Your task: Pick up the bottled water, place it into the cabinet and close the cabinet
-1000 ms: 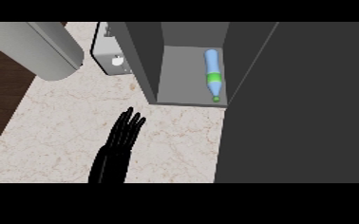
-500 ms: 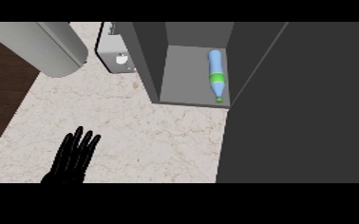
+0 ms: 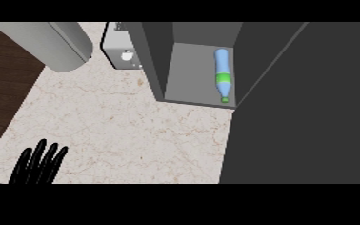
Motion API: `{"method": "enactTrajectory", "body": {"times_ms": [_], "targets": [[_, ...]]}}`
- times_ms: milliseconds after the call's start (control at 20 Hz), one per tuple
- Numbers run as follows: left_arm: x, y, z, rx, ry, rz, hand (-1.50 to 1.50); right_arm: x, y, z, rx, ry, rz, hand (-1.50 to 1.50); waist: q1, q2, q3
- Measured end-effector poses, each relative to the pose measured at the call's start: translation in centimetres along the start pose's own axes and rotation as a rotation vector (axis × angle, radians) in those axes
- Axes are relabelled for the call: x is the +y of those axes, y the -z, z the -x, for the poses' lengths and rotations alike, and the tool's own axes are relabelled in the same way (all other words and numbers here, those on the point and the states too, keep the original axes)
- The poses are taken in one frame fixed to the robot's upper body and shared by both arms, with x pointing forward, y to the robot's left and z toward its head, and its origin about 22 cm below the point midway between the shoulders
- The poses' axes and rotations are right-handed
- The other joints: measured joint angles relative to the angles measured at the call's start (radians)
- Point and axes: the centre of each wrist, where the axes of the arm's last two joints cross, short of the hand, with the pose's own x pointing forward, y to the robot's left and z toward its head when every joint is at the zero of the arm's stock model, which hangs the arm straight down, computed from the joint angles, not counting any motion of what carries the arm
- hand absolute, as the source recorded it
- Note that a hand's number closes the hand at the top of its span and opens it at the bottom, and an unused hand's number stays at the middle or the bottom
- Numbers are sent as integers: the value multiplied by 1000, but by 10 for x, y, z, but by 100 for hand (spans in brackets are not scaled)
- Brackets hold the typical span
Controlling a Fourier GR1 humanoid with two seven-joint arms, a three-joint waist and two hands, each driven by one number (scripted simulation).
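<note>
Bottled water (image 3: 223, 74) inside cabinet (image 3: 204, 66) (lying down)

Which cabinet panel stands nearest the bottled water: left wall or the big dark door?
The dark door: the bottled water lies along its edge, far from the left wall.

Even, flat light brightens the marble counter (image 3: 126, 124), while the cabinet (image 3: 295, 114) stays dark, without glare.
</note>
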Motion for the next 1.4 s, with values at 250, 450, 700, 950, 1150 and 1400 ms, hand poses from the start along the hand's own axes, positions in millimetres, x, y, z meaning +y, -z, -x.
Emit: {"method": "enactTrajectory", "body": {"times_ms": [250, 450, 700, 950, 1150, 1400], "targets": [[14, -2, -13, 7, -3, 31, -150, -10, 19, 0, -26, -66, -100, 150, 35, 8, -1], [23, -4, -20, 11, 2, 46, -150, -16, 32, -2, -45, -118, -150, 150, 60, 11, -5], [29, -1, -27, 7, 6, 61, -150, -19, 47, -4, -51, -142, -198, 150, 77, 18, -8], [35, 4, -35, 7, 18, 79, -150, -19, 59, -3, -27, -124, -227, 150, 90, 26, -9], [40, 6, -41, 8, 23, 81, -150, -19, 68, 0, -3, -81, -235, 150, 95, 28, -9], [43, 10, -46, 6, 28, 87, -150, -18, 83, 7, 15, 14, -253, 150, 103, 34, -7]]}}
